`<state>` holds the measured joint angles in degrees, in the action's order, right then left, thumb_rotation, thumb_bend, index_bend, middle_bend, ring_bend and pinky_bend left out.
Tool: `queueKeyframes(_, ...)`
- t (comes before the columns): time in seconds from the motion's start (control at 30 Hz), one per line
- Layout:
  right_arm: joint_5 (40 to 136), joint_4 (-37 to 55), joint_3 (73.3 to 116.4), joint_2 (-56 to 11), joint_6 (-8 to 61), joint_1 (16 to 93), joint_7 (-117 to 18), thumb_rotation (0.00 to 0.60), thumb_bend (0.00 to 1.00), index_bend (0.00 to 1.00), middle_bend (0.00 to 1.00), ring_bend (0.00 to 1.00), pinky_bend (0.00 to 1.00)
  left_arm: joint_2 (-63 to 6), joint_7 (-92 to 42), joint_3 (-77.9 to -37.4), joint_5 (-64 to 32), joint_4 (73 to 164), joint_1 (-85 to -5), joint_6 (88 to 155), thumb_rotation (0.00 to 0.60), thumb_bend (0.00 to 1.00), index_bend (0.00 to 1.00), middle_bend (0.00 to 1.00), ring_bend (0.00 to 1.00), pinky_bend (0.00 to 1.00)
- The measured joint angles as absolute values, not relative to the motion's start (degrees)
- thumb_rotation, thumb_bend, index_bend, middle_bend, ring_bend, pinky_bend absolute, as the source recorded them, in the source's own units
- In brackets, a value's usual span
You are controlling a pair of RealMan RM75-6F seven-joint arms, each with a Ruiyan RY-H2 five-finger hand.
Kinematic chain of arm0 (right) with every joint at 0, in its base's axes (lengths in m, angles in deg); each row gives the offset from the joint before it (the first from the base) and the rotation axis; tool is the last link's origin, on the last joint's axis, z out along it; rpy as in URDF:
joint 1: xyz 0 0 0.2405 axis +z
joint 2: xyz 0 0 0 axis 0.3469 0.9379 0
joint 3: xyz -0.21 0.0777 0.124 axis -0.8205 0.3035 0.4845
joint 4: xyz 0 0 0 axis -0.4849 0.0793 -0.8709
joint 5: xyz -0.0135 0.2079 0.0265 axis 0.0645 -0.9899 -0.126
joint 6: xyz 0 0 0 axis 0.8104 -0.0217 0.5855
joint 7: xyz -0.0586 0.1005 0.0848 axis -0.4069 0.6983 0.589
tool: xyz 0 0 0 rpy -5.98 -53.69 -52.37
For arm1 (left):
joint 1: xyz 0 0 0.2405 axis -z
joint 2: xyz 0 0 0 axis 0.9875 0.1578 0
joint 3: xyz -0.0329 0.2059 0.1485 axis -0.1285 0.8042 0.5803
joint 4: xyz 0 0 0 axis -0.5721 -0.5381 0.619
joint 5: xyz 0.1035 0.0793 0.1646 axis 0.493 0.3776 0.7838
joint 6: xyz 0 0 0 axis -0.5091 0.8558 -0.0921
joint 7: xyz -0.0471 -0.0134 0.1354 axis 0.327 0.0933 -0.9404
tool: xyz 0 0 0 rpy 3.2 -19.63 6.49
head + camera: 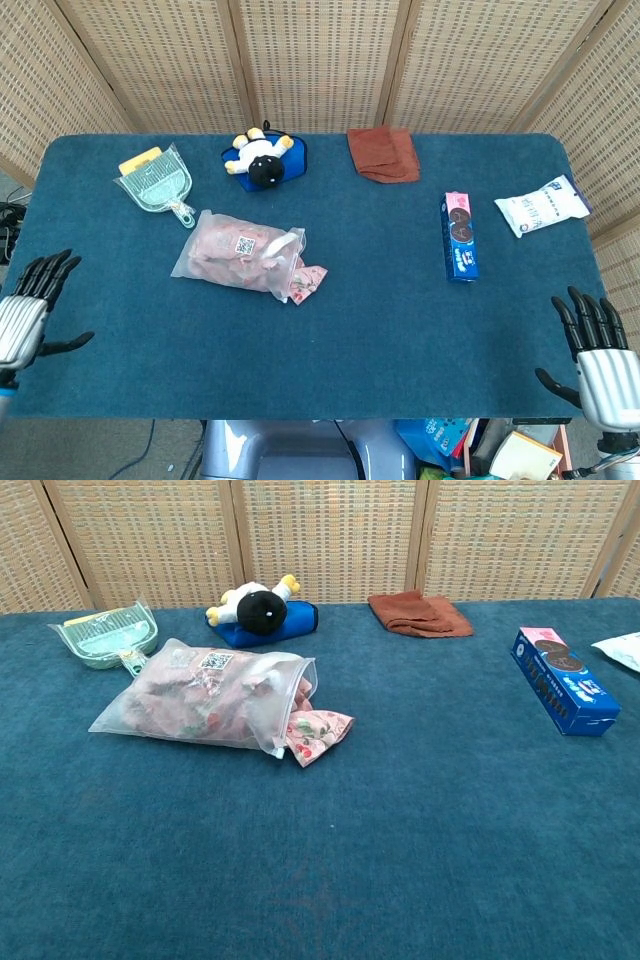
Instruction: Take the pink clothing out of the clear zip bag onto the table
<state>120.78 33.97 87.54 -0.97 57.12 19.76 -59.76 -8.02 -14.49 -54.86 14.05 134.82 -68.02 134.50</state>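
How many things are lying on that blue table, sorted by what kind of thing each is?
Bags with clothing: 1, the clear zip bag with the pink clothing poking out of its open end
Snack packs: 2, cookie box, white packet
Cloths: 1, brown cloth
Toys: 1, plush toy
Cleaning tools: 1, dustpan
Cushions: 1, blue cushion
Total: 7

Your chest view: clear plastic zip bag (195,698) lies flat on blue-carpeted bench (400,860), left of centre, mouth facing right. Pink floral clothing (317,733) pokes out of mouth onto bench; rest still inside. Pale green plastic dustpan (105,637) just behind bag's left end. Black-and-white plush toy (256,606) rests on blue cushion (283,624) at back. Rust-brown folded cloth (420,614) further right. Blue cookie box (563,680) near right edge; white packet (622,649) cut off by frame beyond it.
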Motion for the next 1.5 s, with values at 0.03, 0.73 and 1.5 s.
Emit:
queueKeyframes(0.03,120.5,34.0,87.7,-1.0,57.0,19.8,-60.0,0.6,0.0,0.0,0.0,0.0,0.0,-8.4,-14.6,-55.5,13.9,134.4,-66.5,132.9,0.6,0.1,0.0,0.0,0.0,0.0)
queueKeyframes(0.73,116.5,33.6,88.7,-2.4,53.5,21.1,-64.0,0.6,0.0,0.0,0.0,0.0,0.0,-27.5,-19.8,-60.4,5.1,112.6,-39.7,99.1,0.6,0.06,0.0,0.0,0.0,0.0)
queueKeyframes(1.5,113.9,32.5,89.6,-3.0,52.6,21.7,-63.5,0.6,0.0,0.0,0.0,0.0,0.0,-41.8,-18.5,-60.9,-0.6,97.5,-30.9,91.8,0.6,0.26,0.53,0.58,0.51,0.57)
